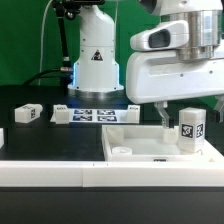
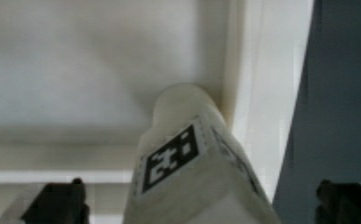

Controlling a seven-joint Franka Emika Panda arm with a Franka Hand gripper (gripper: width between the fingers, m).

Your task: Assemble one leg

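A small white leg (image 1: 191,128) with black-and-white tags stands upright at a corner of the large white panel (image 1: 140,148), on the exterior view's right. My gripper (image 1: 185,122) hangs over it, open, with one dark finger (image 1: 163,116) beside the leg. In the wrist view the leg (image 2: 191,150) sits between my two fingertips (image 2: 61,203), with a gap on each side and its far end against the panel's raised rim (image 2: 262,60). My gripper (image 2: 203,208) holds nothing.
A second tagged leg (image 1: 27,113) lies on the black table at the exterior view's left. The marker board (image 1: 95,115) lies in front of the robot base (image 1: 95,60). A white ledge (image 1: 60,175) runs along the front.
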